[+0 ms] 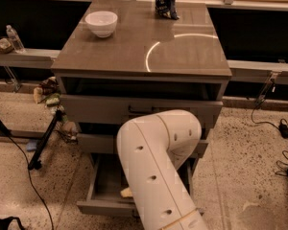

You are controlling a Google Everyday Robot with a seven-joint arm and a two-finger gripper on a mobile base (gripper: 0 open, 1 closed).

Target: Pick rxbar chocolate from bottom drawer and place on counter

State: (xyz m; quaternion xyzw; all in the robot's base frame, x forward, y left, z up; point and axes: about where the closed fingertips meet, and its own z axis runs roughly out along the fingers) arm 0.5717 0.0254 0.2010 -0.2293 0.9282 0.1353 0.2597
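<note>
One arm (153, 176) hides most of the gripper at the bottom drawer (107, 182).

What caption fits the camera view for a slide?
White arm bends over the open bottom drawer, gripper mostly hidden behind the arm; white bowl and dark bag sit on the counter.

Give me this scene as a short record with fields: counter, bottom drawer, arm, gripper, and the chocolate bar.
counter: holds a white bowl at back left and a dark snack bag near the back edge
bottom drawer: open, with a pale gripper fingertip showing near its front
arm: bends down in front of the drawers toward the bottom drawer
gripper: mostly hidden behind the arm, low at the bottom drawer
rxbar chocolate: not visible
</note>
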